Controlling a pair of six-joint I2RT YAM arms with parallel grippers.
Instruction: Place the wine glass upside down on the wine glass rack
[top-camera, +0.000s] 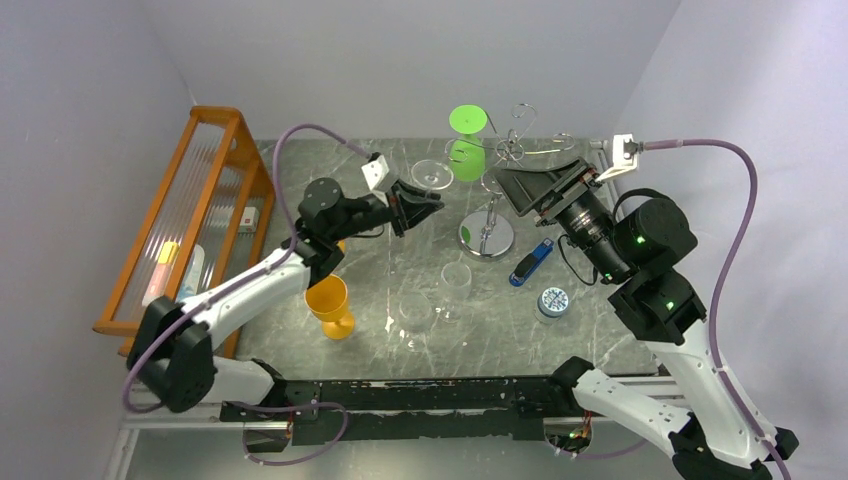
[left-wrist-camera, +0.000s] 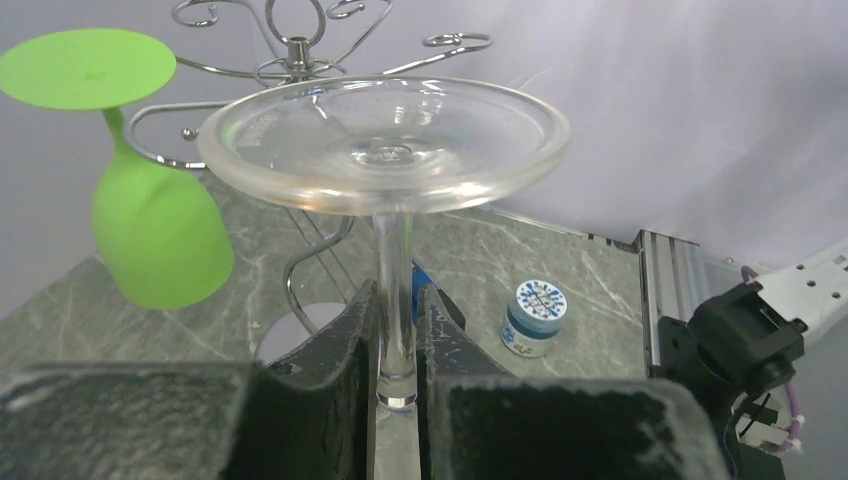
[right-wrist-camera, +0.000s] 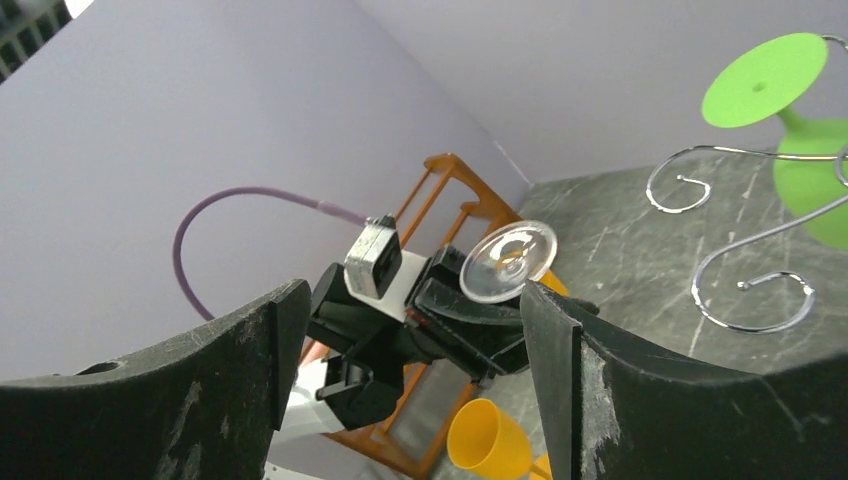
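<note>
My left gripper (top-camera: 418, 206) is shut on the stem of a clear wine glass (top-camera: 432, 174) and holds it upside down, foot up, in the air just left of the wine glass rack (top-camera: 497, 150). In the left wrist view the stem (left-wrist-camera: 395, 280) sits between my fingers (left-wrist-camera: 340, 350), and the foot (left-wrist-camera: 385, 145) is level with the rack's curled arms (left-wrist-camera: 300, 60). A green glass (top-camera: 467, 148) hangs upside down on the rack. My right gripper (top-camera: 508, 186) is open and empty beside the rack's pole, and its view shows the clear glass (right-wrist-camera: 508, 260).
An orange wooden slatted rack (top-camera: 190, 215) stands at the left edge. A yellow goblet (top-camera: 331, 305), two clear glasses (top-camera: 458, 275), a blue object (top-camera: 531, 263) and a small round tin (top-camera: 553, 300) stand on the table. The rack's mirrored base (top-camera: 487, 236) is mid-table.
</note>
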